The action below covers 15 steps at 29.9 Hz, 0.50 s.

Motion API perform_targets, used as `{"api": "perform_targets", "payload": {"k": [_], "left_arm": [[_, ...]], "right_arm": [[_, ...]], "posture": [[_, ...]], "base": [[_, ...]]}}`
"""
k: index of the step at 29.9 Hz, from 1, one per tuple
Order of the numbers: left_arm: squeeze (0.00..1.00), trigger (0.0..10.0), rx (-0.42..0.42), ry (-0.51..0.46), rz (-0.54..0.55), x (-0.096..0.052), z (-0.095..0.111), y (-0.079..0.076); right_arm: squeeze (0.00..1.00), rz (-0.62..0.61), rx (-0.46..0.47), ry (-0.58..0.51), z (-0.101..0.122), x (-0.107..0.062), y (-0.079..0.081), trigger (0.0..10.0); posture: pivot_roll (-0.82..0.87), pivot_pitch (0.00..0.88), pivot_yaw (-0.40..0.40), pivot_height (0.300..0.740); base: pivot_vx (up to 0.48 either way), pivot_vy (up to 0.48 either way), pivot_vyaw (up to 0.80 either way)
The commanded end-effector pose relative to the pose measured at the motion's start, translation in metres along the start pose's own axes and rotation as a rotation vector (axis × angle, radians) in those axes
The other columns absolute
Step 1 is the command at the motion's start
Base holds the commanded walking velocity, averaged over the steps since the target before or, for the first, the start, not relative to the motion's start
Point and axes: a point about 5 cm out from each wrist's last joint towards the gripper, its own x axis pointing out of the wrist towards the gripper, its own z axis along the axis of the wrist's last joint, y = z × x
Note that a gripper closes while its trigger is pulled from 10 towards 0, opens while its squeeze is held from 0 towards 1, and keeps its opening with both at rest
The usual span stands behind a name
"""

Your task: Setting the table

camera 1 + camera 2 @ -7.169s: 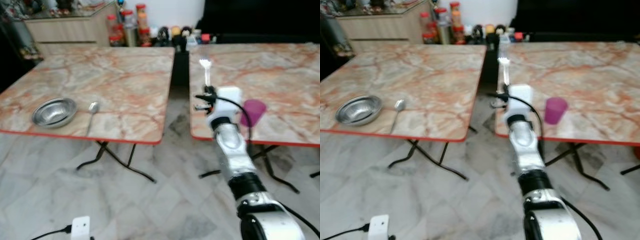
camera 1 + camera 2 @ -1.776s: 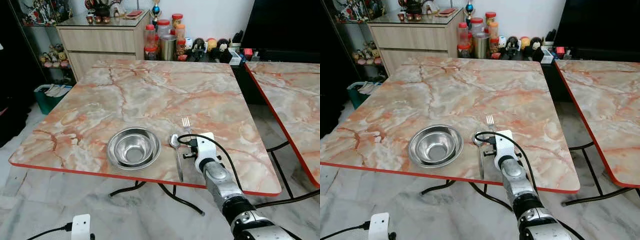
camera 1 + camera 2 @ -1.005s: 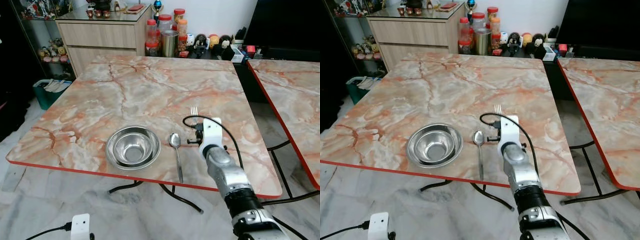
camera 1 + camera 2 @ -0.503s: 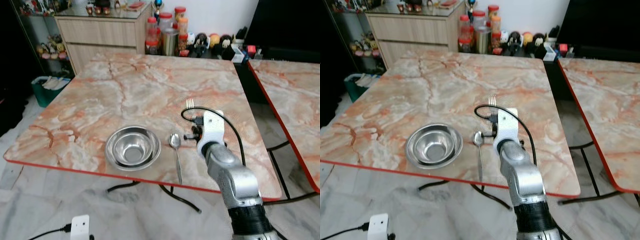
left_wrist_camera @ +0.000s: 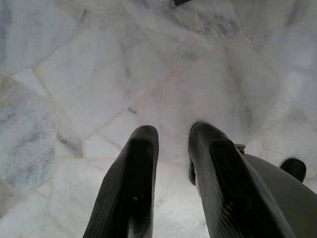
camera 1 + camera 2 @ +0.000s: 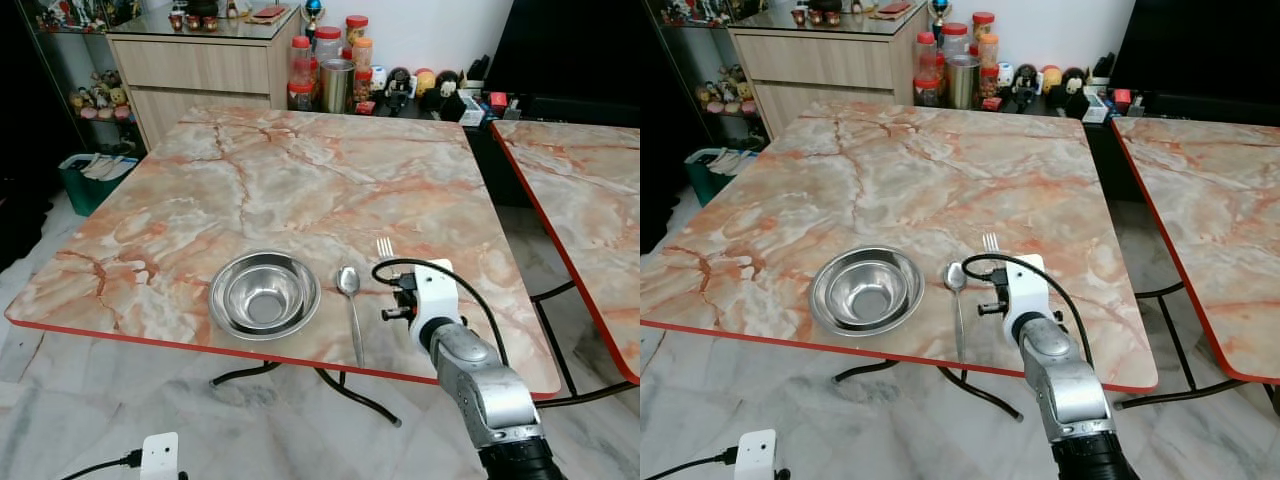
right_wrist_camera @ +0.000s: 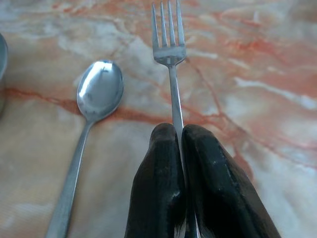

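1. We saw a marble tabletop with a red edge, jars and a wooden cabinet behind it.
2. A steel bowl sat near the front edge, a spoon just beside it.
3. Our right end effector was clamped on a fork, tines pointing away, low over the tabletop beside the spoon.
4. Our left end effector hung above the tiled floor, fingers slightly apart.
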Motion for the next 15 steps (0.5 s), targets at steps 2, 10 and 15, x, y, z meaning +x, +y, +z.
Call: {"api": "perform_targets", "payload": {"k": [2,10,15], "left_arm": [[0.0,10.0,-0.012,0.009,0.008,-0.001,-0.003,0.003],[0.0,10.0,-0.007,0.011,0.014,-0.001,-0.004,0.006],[0.0,10.0,-0.007,0.018,0.018,-0.001,-0.005,0.008]], "right_arm": [[0.0,0.005,0.002,0.007,-0.008,0.002,0.001,10.0],[0.0,0.023,0.012,0.006,-0.014,0.011,0.006,10.0],[0.0,0.023,0.043,-0.003,-0.012,0.017,0.008,10.0]], "posture": [[0.04,0.0,-0.038,0.74],[0.05,0.0,-0.04,0.74],[0.06,0.0,-0.045,0.74]], "base": [[0.0,0.0,0.0],[0.0,0.0,0.0],[0.0,0.0,0.0]]}}
